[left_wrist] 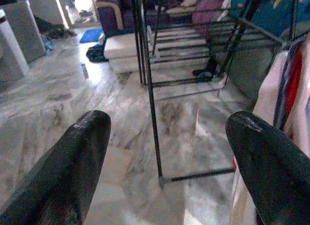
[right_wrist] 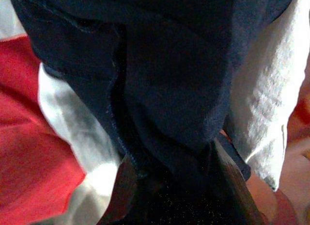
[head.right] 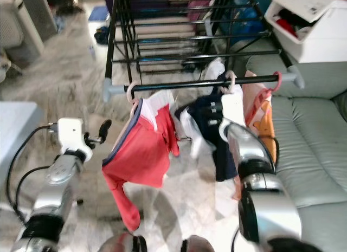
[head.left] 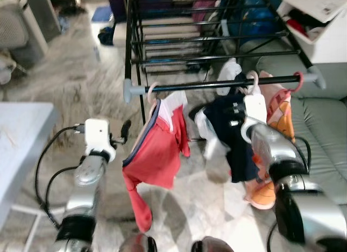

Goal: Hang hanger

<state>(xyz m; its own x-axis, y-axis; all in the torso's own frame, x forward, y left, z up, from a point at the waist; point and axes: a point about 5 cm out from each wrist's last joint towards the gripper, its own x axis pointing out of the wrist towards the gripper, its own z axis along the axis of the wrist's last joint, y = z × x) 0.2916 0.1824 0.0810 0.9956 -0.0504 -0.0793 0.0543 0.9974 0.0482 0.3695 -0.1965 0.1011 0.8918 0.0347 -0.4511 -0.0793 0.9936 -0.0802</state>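
A black rail (head.left: 206,84) with grey end caps runs across in front of me. A pink hanger (head.left: 253,79) hooked over it carries a navy garment (head.left: 238,133). My right gripper (right_wrist: 173,152) is pushed up into that garment under the hook, shut on its dark cloth; in the eye views the fabric hides the fingers, with the white wrist block (head.left: 255,107) in front. A red shirt (head.left: 157,149) hangs from another pink hanger (head.left: 152,92) near the rail's left end. My left gripper (left_wrist: 169,152) is held open, left of the red shirt, with nothing in it.
An orange garment (head.left: 282,111) hangs on a third pink hanger (head.left: 296,81) at the rail's right end. A black wire rack (head.left: 206,40) stands behind. A grey-green sofa (head.left: 320,127) lies right, a white table (head.left: 21,133) left. Marble floor (head.left: 70,73) spreads below.
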